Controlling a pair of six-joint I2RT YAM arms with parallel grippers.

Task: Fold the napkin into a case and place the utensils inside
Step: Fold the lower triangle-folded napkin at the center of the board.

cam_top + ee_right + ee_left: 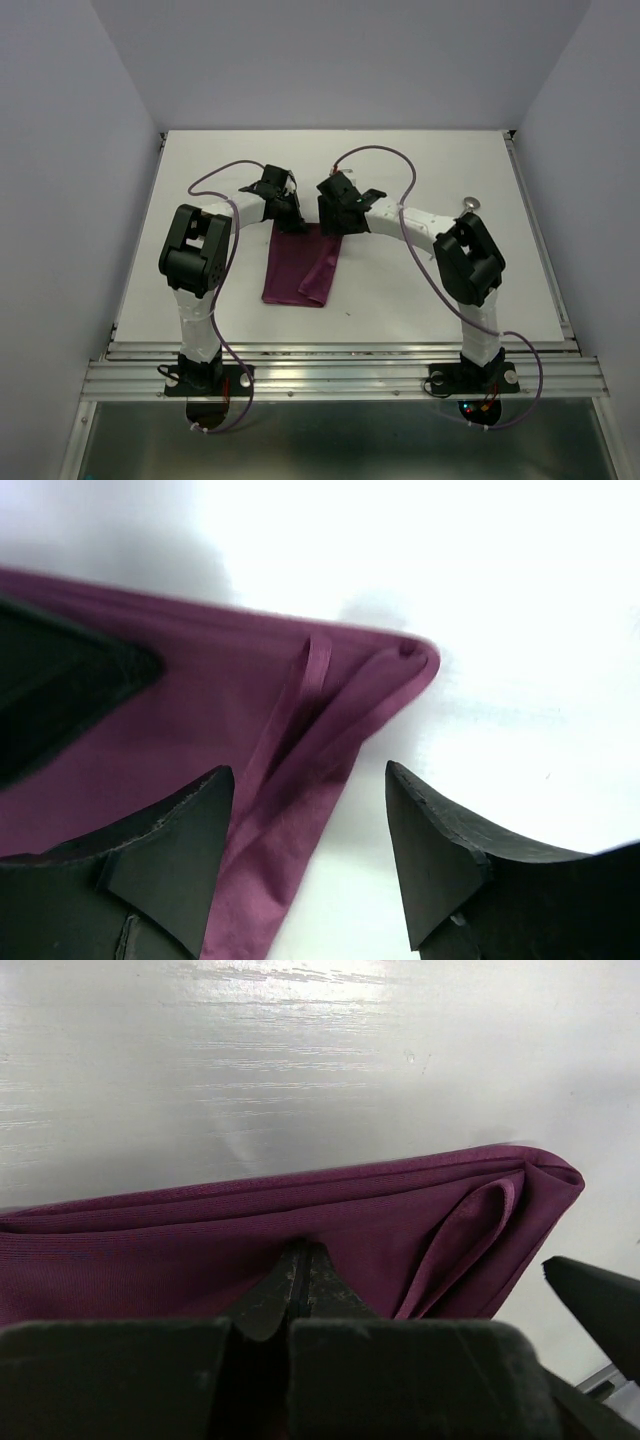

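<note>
The plum-purple napkin (297, 268) lies folded into a long strip on the white table, with a looser flap along its right side. My left gripper (291, 221) is at the strip's far end. Its fingers (300, 1252) are shut, tips pressed onto the napkin (150, 1250), and no cloth shows between them. My right gripper (336, 226) is next to it, open, its jaws (308, 768) straddling the napkin's (200, 700) right edge near the far corner and holding nothing. A shiny round spoon bowl (470, 204), one of the utensils, lies at the right behind the right arm. I cannot see the rest of it.
The right gripper's finger (595, 1310) shows at the edge of the left wrist view. The left gripper (60, 690) shows as a dark shape on the cloth in the right wrist view. Grey walls close in the table (400, 160) on three sides.
</note>
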